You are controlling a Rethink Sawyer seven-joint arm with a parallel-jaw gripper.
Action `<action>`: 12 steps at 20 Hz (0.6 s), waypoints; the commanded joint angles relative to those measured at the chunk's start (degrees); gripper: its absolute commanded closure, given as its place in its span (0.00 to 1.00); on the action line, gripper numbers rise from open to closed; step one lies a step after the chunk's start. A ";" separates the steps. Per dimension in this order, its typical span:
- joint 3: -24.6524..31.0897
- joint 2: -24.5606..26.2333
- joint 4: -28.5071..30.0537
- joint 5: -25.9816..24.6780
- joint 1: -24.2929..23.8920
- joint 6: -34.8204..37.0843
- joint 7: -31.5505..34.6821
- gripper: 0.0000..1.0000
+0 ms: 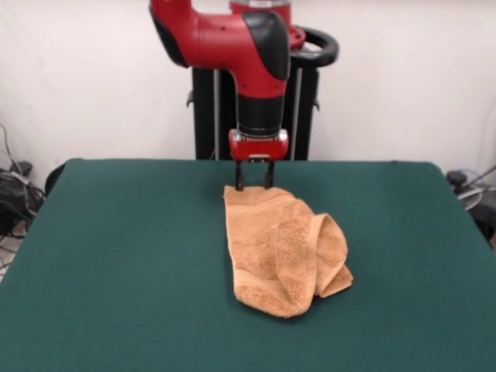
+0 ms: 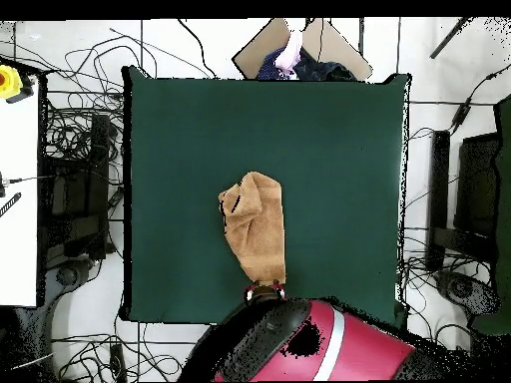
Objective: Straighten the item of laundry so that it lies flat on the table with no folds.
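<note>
The orange-tan towel lies on the green table, folded lengthwise into a narrow strip with one side rolled over itself at the near right. My gripper hangs straight down at the towel's far edge, its two fingers apart and their tips touching or just above the cloth. In the overhead view the towel runs from the table's middle towards the robot, and the gripper shows at its lower end, mostly hidden by the red arm.
The black pedestal stands behind the table's far edge. Cables and equipment lie on the floor around the table. Pale pink and dark cloths and a cardboard box show beyond the far table edge in the overhead view.
</note>
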 commanded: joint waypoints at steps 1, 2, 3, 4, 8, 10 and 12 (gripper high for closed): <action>5.91 6.58 -11.37 5.45 0.41 -4.16 12.80 0.00; 5.89 6.66 -11.34 5.00 0.38 -5.16 12.77 0.00; 5.86 6.74 -11.31 4.56 0.35 -6.17 12.74 0.00; 5.86 6.70 -11.06 4.73 0.40 -6.12 12.91 1.00; 4.53 6.32 -10.33 5.96 2.05 -7.52 13.24 1.00; 3.71 6.14 -9.59 6.89 2.85 -8.34 13.66 1.00; 3.08 6.07 -9.12 7.90 3.50 -8.97 14.16 1.00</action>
